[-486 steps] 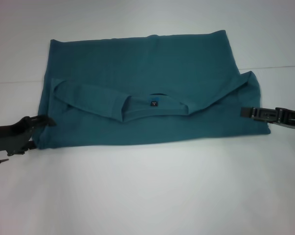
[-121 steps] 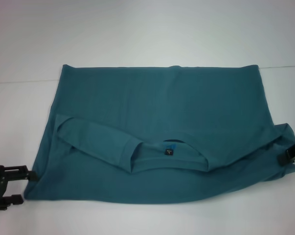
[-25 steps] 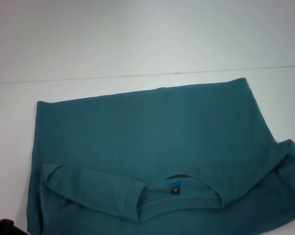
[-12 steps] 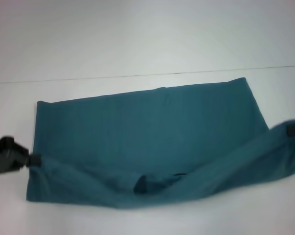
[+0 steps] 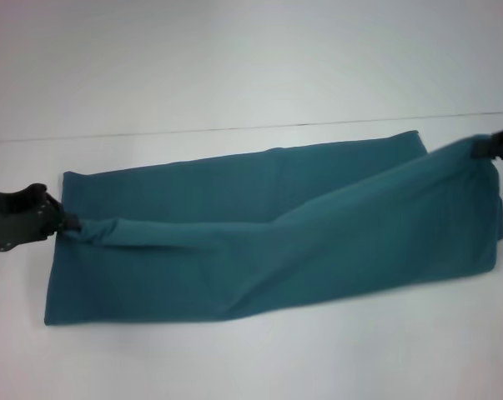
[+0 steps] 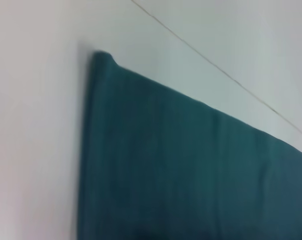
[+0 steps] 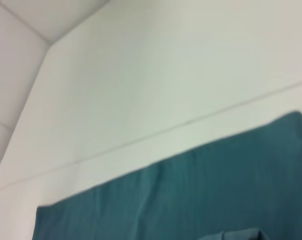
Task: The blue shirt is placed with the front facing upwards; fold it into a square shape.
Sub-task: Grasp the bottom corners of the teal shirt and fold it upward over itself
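Note:
The blue shirt (image 5: 259, 242) lies across the white table as a long teal band, its near layer lifted and carried toward the far edge. At the band's left end, my left gripper (image 5: 63, 223) is shut on a bunched corner of the cloth. My right gripper (image 5: 483, 147) is shut on the raised right corner, higher and farther back than the left. The collar and lettering are hidden inside the fold. The left wrist view shows the flat far layer of the shirt (image 6: 191, 165); the right wrist view shows the shirt (image 7: 191, 200) below bare table.
A thin seam line (image 5: 234, 129) crosses the white table (image 5: 251, 67) just beyond the shirt's far edge. Bare table surface lies in front of the shirt (image 5: 259, 358) and behind it.
Both grippers have risen and moved away from me, carrying the near edge up and over. The collar that showed a second ago is now covered by the folded layer.

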### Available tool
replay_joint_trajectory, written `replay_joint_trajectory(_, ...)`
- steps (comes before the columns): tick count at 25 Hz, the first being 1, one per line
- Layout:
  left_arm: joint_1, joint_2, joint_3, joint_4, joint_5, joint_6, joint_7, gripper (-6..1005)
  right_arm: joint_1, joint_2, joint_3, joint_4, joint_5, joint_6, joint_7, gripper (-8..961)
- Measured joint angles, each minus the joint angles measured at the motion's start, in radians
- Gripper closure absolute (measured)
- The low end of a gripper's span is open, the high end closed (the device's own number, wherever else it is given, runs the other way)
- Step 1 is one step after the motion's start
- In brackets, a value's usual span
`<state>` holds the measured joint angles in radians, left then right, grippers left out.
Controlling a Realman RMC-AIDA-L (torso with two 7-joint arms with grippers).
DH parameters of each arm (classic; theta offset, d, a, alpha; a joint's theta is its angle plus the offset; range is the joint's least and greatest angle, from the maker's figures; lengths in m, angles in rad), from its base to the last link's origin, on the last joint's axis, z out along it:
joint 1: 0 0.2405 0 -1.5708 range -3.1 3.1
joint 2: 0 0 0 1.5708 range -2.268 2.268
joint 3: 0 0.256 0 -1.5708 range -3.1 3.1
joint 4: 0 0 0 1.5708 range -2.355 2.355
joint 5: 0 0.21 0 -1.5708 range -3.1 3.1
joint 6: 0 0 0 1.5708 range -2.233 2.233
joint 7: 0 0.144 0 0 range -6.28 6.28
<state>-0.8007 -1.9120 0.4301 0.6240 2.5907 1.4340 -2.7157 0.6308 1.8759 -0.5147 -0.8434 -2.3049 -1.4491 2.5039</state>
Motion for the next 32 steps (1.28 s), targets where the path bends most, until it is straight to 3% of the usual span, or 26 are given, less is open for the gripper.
replay_joint_trajectory(2,-0.023,-0.012,0.049,-0.024,-0.004,-0.087,-0.029,980,0.020,0.011,-0.008,0.020,-0.003,0.050,-0.005,879)
replay_joint_trajectory(8,-0.062,-0.028,0.057,-0.072,0.000,-0.224,-0.033,980,0.052,0.048,-0.091,0.065,-0.007,0.226,-0.015,879)
replay_joint_trajectory(15,-0.049,-0.053,0.047,-0.074,-0.009,-0.365,-0.048,980,0.049,0.083,-0.128,0.074,-0.006,0.379,-0.023,878)
replay_joint_trajectory(21,-0.043,-0.077,0.047,-0.092,-0.022,-0.468,-0.054,974,0.053,0.129,-0.131,0.088,-0.003,0.482,-0.040,878)
replay_joint_trajectory(25,-0.057,-0.090,0.048,-0.095,-0.047,-0.507,-0.054,965,0.086,0.132,-0.135,0.126,-0.004,0.559,-0.044,878)
replay_joint_trajectory(32,-0.062,-0.093,0.046,-0.097,-0.088,-0.536,-0.057,948,0.122,0.135,-0.143,0.170,-0.005,0.665,-0.048,878)
